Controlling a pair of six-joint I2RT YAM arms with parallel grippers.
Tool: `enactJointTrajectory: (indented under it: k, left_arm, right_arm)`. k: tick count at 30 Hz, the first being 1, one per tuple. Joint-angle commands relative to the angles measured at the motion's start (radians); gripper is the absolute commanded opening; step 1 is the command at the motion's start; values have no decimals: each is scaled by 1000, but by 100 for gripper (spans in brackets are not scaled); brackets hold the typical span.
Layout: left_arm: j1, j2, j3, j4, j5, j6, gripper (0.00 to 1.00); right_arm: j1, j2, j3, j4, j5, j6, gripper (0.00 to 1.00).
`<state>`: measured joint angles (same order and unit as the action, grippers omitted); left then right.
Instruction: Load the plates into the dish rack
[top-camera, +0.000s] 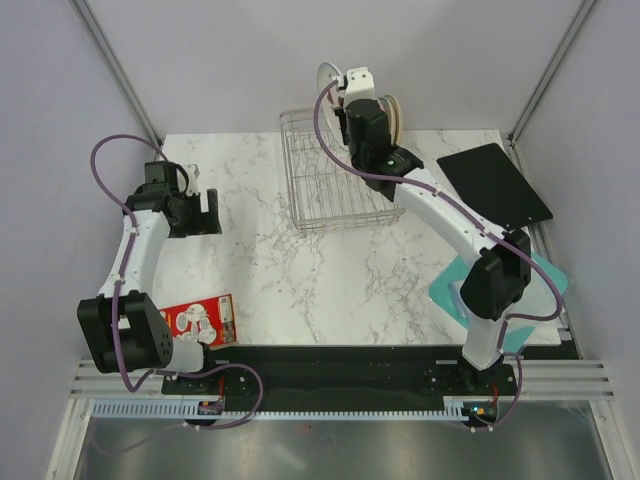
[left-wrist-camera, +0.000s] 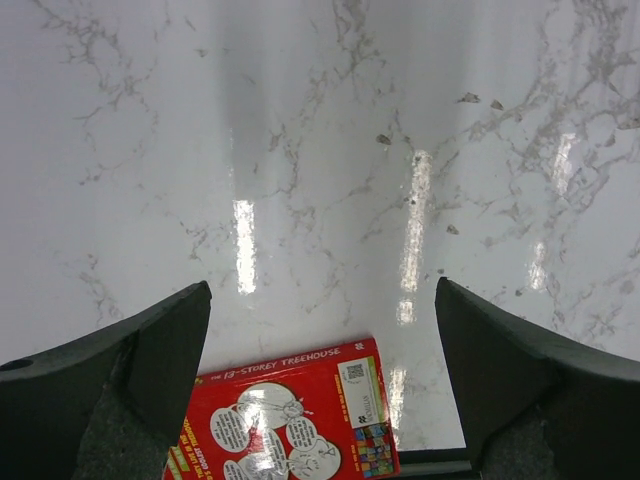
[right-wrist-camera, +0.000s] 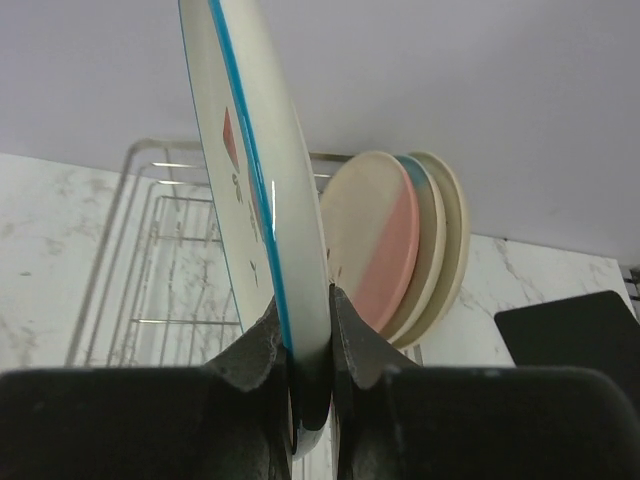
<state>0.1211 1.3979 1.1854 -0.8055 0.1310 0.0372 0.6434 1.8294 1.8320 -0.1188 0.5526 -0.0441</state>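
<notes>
My right gripper (right-wrist-camera: 310, 335) pinches the small white plate (right-wrist-camera: 255, 180) by its thin, blue-lined rim. It is held edge-up above the silver wire dish rack (right-wrist-camera: 150, 250), ready, I judge, to slot between the prongs near the three cream plates (right-wrist-camera: 395, 235) standing at its far end. The left gripper (left-wrist-camera: 320, 300) hangs wide open and empty over the glossy marble table (left-wrist-camera: 320, 150).

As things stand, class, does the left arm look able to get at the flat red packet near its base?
Probably yes. The left gripper is open over the table, nothing between it and the red packet. Lying flat near the arm's base, it may be awkward to grip.
</notes>
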Motion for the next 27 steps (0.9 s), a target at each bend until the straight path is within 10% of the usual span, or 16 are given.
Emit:
enactJointTrajectory:
  k: [1,27]
  left_arm:
    - [0,-22,-9,54,-116,-65,100]
    - [0,-16,-70,71,-87,-62,100]
  right_arm:
    - [-19,24,98,137,113,-37,0]
    - [-120,340,320,30,132,41,0]
